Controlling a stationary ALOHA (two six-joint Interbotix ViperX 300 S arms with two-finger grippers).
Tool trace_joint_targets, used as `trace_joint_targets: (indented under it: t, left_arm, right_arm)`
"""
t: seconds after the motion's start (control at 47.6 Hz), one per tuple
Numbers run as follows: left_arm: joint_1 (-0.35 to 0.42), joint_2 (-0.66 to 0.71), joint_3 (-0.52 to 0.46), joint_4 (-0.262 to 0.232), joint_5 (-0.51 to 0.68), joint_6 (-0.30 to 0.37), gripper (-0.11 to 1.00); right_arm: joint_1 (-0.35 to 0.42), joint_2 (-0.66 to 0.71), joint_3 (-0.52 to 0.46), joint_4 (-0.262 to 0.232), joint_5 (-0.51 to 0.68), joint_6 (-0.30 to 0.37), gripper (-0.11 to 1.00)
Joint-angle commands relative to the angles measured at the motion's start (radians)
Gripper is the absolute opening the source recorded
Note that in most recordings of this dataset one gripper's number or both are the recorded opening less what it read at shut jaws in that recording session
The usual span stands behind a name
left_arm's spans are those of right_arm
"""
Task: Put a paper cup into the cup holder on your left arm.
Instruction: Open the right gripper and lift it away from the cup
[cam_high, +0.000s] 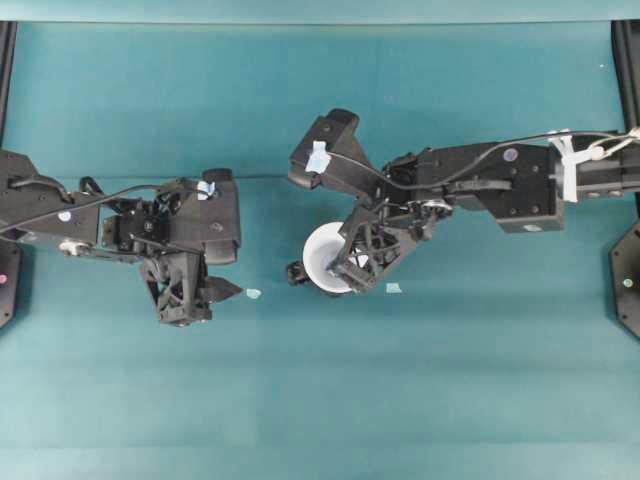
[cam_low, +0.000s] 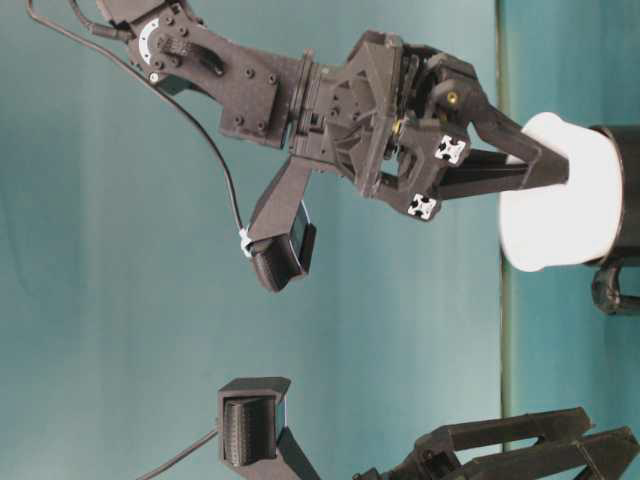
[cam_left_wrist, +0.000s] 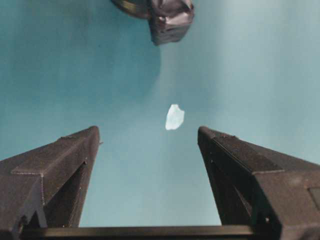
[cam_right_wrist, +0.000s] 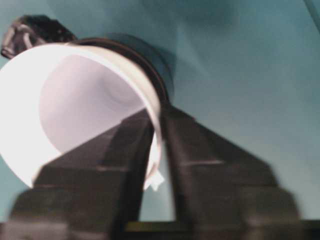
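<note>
Paper cup (cam_high: 322, 255) is seated in the cup holder (cam_low: 625, 185), rim standing proud of it. Right gripper (cam_right_wrist: 157, 145) straddles the cup wall, one finger inside and one outside, with a thin gap showing, so the pinch looks loosened, not clamped. Left gripper (cam_left_wrist: 148, 165) sits well left of the holder, jaws wide apart, holding nothing. Release tip: open fully before lifting, then pull straight up along the cup axis so the inner finger doesn't drag the rim or tip the cup.
</note>
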Motion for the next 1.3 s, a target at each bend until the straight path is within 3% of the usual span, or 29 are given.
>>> trace_joint_targets:
  t: [0.0,0.189,0.294,0.651,0.987,1.282]
  left_arm:
    - [0.000,0.000,-0.003,0.002,-0.006,0.000,0.83]
    - [0.000,0.003,0.000,0.002,-0.015,-0.002,0.83]
    - [0.000,0.003,0.000,0.002,-0.025,0.000,0.83]
    - [0.000,0.006,0.000,0.002,-0.026,0.000,0.83]
    - [0.000,0.005,0.011,0.002,-0.026,-0.002,0.83]
    - [-0.002,0.002,0.018,0.002,-0.031,-0.002,0.83]
  right_arm:
    - [0.003,-0.009,-0.017,0.002,-0.005,0.008,0.35]
    - [0.005,-0.023,-0.017,0.000,-0.003,0.009,0.77]
    - [0.005,-0.052,-0.009,-0.005,-0.008,0.009,0.89]
    - [0.012,-0.152,0.049,-0.006,-0.034,0.008,0.89]
    - [0.043,-0.238,0.163,-0.006,-0.305,0.006,0.89]
    - [0.061,-0.336,0.276,-0.008,-0.397,-0.002,0.89]
